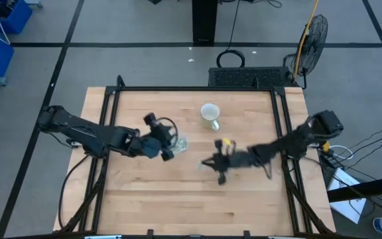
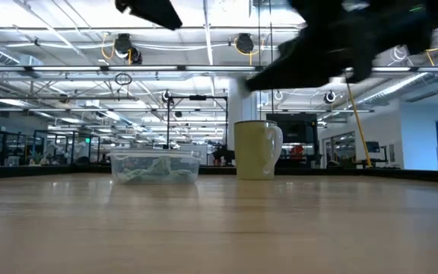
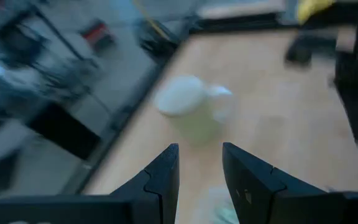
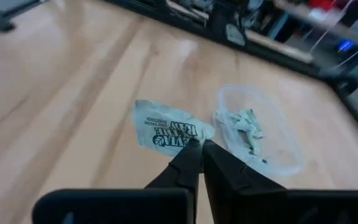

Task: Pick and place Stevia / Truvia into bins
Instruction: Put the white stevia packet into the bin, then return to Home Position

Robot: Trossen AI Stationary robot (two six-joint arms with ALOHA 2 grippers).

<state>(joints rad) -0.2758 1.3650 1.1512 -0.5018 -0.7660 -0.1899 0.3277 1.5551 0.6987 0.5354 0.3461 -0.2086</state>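
My right gripper (image 1: pixel 207 162) (image 4: pixel 199 144) hovers over the middle of the table, shut on one pale green and white Stevia packet (image 4: pixel 166 132). The clear oval bin (image 4: pixel 263 134) (image 2: pixel 154 166) stands on the table just beyond it, with several packets (image 4: pixel 244 124) lying inside. My left gripper (image 1: pixel 171 145) (image 3: pixel 199 165) is open, raised over the bin (image 1: pixel 180 143), and points toward the white mug. No other loose packets show on the table. My right gripper pinches the packet by its edge nearest the fingers (image 4: pixel 191 140), between the two fingertips. The fingers slant down toward the table. The packet sticks out flat ahead of the fingertips and appears lifted off the wood.
A white mug (image 1: pixel 210 114) (image 2: pixel 257 150) (image 3: pixel 188 112) stands upright on the far middle of the table, a little right of the bin. A dark frame (image 1: pixel 197 88) runs along the table's edges. Bare wood lies across the near half (image 1: pixel 191 199).
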